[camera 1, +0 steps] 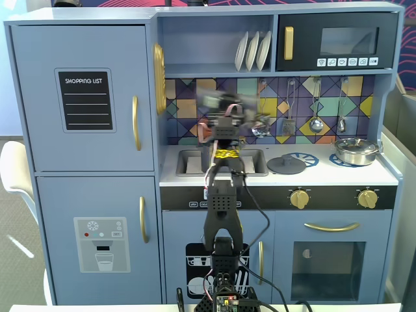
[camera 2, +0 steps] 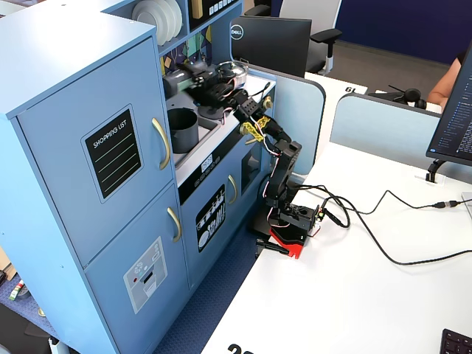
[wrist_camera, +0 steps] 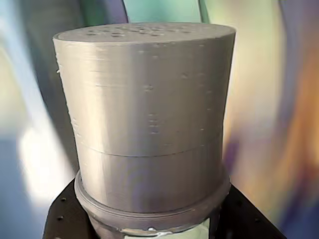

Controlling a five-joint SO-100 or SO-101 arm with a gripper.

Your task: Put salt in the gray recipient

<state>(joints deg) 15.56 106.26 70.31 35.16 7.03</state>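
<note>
a: holding a gray salt shaker (wrist_camera: 149, 119) in the claw (camera 2: 200, 88), fingers pinched on its lower part. wrist view is almost all shaker: ribbed cylinder, small holes in the top face, flared collar at the base.

b: where is it over the worktop (camera 1: 312, 174)?

a: in a fixed view the claw (camera 1: 224, 110) is raised above the sink (camera 1: 250, 162), toward the back edge, left of the worktop's middle. it's motion-blurred, so i can't tell tilt there.

b: gray recipient?

a: steel pot (camera 1: 355, 151) sits at the right end of the worktop, near the back edge, well apart from the claw. gray round lid (camera 1: 286, 165) lies flat between sink and pot. in a fixed view from the side the gray recipient, a dark gray pot, is (camera 2: 181, 130) standing upright in the sink, beside the fridge door.

b: shaker touching anything?

a: only the claw, as far as the views show. arm (camera 2: 280, 158) reaches up from its base (camera 2: 293, 221) on the white desk (camera 2: 369, 295).
</note>
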